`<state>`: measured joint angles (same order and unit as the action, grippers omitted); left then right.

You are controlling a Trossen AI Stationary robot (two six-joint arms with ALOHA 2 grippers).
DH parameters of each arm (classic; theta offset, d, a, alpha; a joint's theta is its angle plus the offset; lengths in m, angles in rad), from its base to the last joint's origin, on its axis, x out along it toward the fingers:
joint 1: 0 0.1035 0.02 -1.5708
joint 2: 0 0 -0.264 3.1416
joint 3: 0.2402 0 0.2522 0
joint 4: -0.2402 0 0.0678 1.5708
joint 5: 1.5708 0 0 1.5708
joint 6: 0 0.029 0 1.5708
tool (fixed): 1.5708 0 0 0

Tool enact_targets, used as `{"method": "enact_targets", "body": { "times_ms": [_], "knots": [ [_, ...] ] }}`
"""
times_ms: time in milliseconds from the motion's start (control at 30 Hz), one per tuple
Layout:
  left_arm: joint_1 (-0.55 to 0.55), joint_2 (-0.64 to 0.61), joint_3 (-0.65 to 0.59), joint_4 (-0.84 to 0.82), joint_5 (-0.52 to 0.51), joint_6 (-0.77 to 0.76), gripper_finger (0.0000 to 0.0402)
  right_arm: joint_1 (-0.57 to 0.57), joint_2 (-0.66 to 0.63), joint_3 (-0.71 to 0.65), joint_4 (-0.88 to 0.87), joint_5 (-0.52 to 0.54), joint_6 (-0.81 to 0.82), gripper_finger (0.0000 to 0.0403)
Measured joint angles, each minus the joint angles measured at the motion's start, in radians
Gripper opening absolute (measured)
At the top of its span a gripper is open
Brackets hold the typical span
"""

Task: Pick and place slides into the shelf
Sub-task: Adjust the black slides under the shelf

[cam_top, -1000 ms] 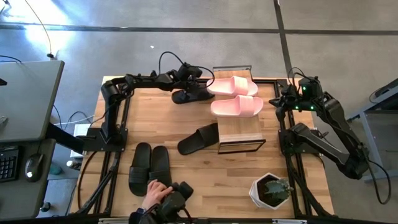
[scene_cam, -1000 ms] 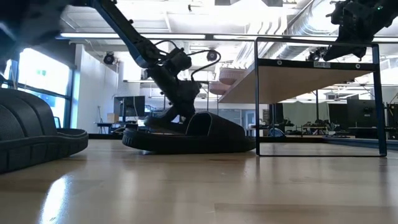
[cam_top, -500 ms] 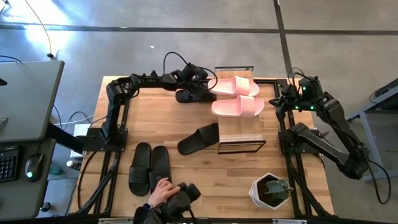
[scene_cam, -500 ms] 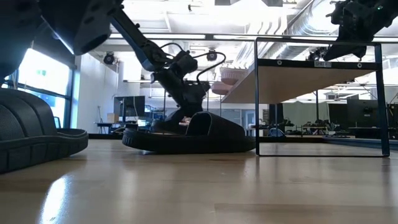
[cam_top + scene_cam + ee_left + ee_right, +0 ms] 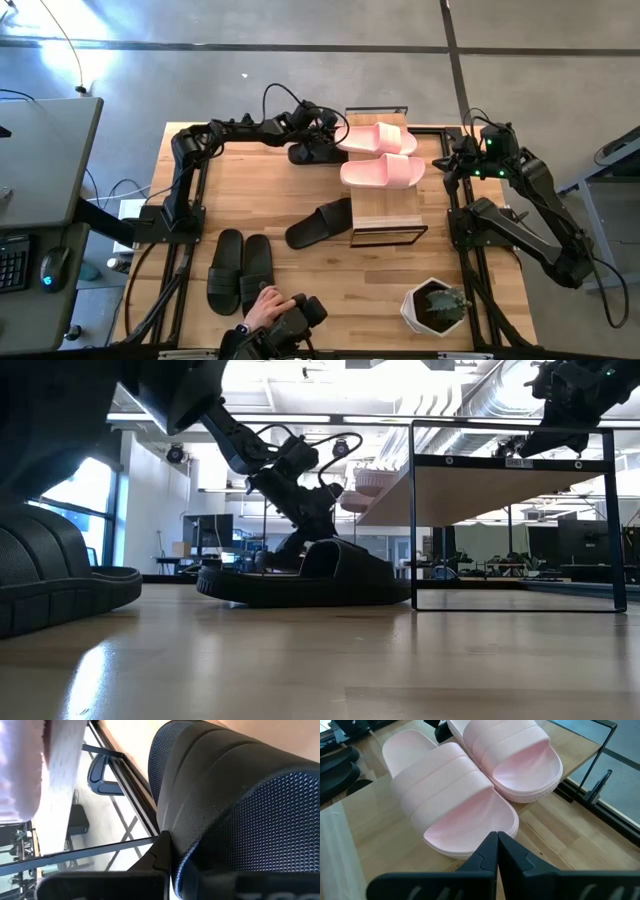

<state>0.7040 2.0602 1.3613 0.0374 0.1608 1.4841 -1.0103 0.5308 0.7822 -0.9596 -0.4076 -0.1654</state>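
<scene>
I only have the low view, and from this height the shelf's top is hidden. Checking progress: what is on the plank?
Observer: Both pink slides lie side by side on the shelf, at its far end.
Operator: Where exactly is the left gripper?
Observer: The left gripper is at the table's far edge, jaws shut on a black slide just left of the shelf.
Operator: And the right one?
Observer: The right gripper is off the shelf's right side, jaws shut and empty, pointing at the pink pair.
</scene>
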Motion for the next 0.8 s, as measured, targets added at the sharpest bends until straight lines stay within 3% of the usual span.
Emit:
{"method": "enact_targets", "body": {
  "times_ms": [200, 800],
  "knots": [
    [0.001, 0.0, 0.0, -0.008, -0.016, -0.031, 0.0011, 0.0, 0.0, 0.0, 0.0, 0.0, 0.0, 0.0],
    [-0.009, 0.0, 0.0, -0.037, -0.129, -0.052, 0.0127, 0.0, 0.0, 0.0, 0.0, 0.0, 0.0, 0.0]
  ]
}}
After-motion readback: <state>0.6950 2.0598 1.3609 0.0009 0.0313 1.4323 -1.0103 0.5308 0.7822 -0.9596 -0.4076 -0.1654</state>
